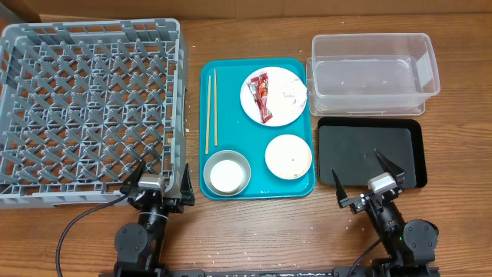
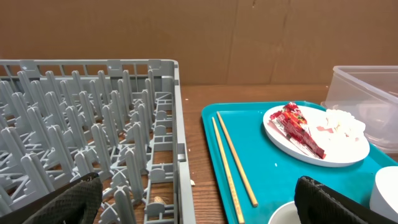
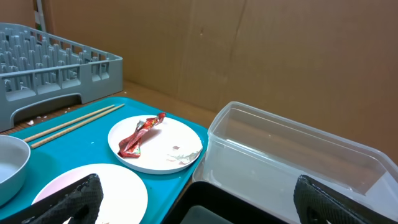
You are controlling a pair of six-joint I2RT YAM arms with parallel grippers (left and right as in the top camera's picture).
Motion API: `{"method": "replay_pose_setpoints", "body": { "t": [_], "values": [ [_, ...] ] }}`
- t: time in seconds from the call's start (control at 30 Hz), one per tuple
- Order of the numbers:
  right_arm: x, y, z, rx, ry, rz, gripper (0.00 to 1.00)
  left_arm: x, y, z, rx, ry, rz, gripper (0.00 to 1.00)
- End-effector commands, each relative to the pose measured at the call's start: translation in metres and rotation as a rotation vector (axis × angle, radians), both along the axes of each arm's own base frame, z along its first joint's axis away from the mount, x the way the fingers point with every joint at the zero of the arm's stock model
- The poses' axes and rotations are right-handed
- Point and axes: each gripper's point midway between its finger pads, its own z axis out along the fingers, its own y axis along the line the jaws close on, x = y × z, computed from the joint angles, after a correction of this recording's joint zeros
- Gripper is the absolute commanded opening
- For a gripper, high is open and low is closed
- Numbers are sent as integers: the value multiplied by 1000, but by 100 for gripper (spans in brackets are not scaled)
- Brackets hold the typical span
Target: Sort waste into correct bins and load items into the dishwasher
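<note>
On a teal tray (image 1: 233,123) a large white plate (image 1: 281,109) holds a red snack wrapper (image 1: 262,96) and white tissue with crumbs (image 1: 292,94). A smaller white plate (image 1: 288,156), a grey-rimmed bowl (image 1: 227,174) and two wooden chopsticks (image 1: 211,108) also lie on the tray. No separate cup shows. The grey dish rack (image 1: 92,31) is at left. The clear tub (image 1: 374,40) and black tray (image 1: 369,150) are at right. My left gripper (image 1: 161,178) is open and empty by the rack's near corner. My right gripper (image 1: 361,171) is open and empty over the black tray's near edge.
A brown cardboard wall runs along the back of the wooden table. A few white crumbs lie on the wood between the rack and the teal tray (image 2: 193,183). In the right wrist view the clear tub (image 3: 292,155) stands close ahead.
</note>
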Motion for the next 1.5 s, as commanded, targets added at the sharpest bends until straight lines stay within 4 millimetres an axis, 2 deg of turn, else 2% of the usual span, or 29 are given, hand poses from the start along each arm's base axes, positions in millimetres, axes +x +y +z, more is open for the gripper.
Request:
{"method": "replay_pose_setpoints", "body": {
  "t": [0.0, 0.93, 1.07, 1.17, 1.27, 1.3, 1.33, 1.37, 1.4, 1.43, 1.47],
  "values": [
    [0, 0, -2, 3, -1, -2, 100, 0, 2, 0, -9, -3, 9, 100],
    [0, 0, -2, 3, -1, -2, 100, 0, 2, 0, -9, -3, 9, 100],
    [0, 0, -2, 3, -1, -2, 100, 1, 6, 12, -10, -53, 35, 100],
    [-1, 3, 1, 4, -14, 17, 100, -1, -8, 21, -45, -84, -47, 100],
    [-7, 15, 6, 4, -34, 97, 100, -10, -42, 33, -53, -132, -252, 100],
    [-16, 30, 11, 3, -59, 193, 100, -19, -59, 43, -50, -172, -366, 100],
    [-26, 43, 21, 20, -95, 293, 100, -22, -62, 57, -87, -212, -388, 100],
    [-30, 46, 30, 50, -117, 317, 100, -23, -61, 65, -108, -234, -382, 100],
    [-37, 47, 57, 142, -171, 340, 100, -26, -56, 87, -126, -283, -359, 100],
    [-42, 46, 74, 176, -205, 350, 100, -29, -53, 100, -126, -308, -344, 100],
    [-52, 45, 104, 204, -258, 363, 100, -35, -50, 124, -132, -302, -329, 100]
  ]
}}
